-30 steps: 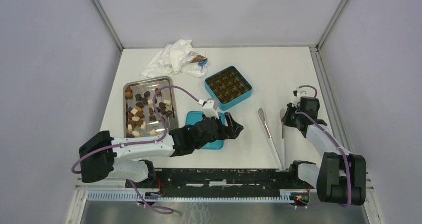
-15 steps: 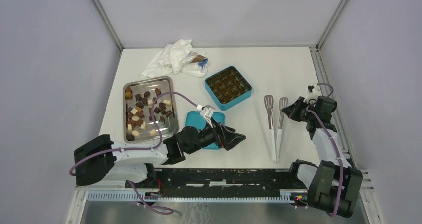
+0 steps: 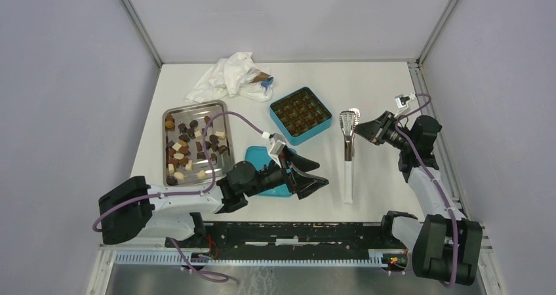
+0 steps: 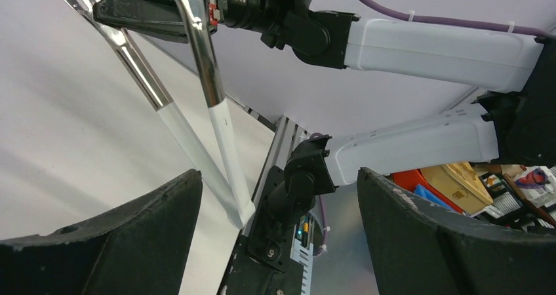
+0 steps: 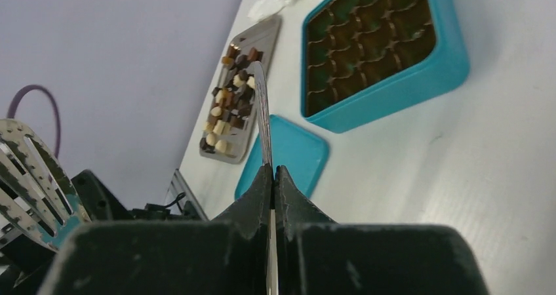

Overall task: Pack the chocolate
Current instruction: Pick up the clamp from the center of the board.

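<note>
A white worktop (image 3: 380, 85) carries a teal box (image 3: 315, 132), open, toward the back. Just near-left of the box lies a flat teal lid (image 3: 256, 156), with a steel tray (image 3: 193, 106) farther left. A crumpled white cloth (image 3: 226, 75) lies behind-left of the box. To its right, tongs (image 3: 346, 157) slant, their white tip seemingly touching the worktop.

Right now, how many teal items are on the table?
2. The teal box sits mid-table, right of the steel tray. The teal lid lies flat nearer the arms, partly hidden under the left arm.
</note>
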`<state>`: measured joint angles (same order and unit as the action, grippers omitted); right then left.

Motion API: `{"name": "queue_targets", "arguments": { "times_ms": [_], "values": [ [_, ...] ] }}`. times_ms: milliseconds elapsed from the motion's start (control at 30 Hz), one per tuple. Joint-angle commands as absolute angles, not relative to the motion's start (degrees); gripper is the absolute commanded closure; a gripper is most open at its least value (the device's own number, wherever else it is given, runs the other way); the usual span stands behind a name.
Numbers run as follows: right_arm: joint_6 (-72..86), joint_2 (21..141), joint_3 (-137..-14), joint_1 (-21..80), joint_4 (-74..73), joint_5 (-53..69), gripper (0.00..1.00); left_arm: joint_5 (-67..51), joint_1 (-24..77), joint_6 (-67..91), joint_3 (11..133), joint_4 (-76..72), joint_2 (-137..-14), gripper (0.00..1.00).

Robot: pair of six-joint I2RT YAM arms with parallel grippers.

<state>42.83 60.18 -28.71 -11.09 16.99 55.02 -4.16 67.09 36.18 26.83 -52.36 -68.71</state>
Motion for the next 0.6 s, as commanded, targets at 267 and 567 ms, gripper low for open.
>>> {"name": "queue_targets", "arguments": {
  "times_ms": [267, 567],
  "values": [
    [59.4, 59.6, -30.3, -6.2, 38.7, 59.8, 1.00, -12.7, 63.7, 40.0, 34.8, -67.9, -82.0, 0.11],
    [65.2, 60.3, -29.3, -5.8, 46.2, 60.9, 1.00, -9.9, 63.6, 42.8, 33.5, -80.4, -89.1, 0.18]
  ]
}}
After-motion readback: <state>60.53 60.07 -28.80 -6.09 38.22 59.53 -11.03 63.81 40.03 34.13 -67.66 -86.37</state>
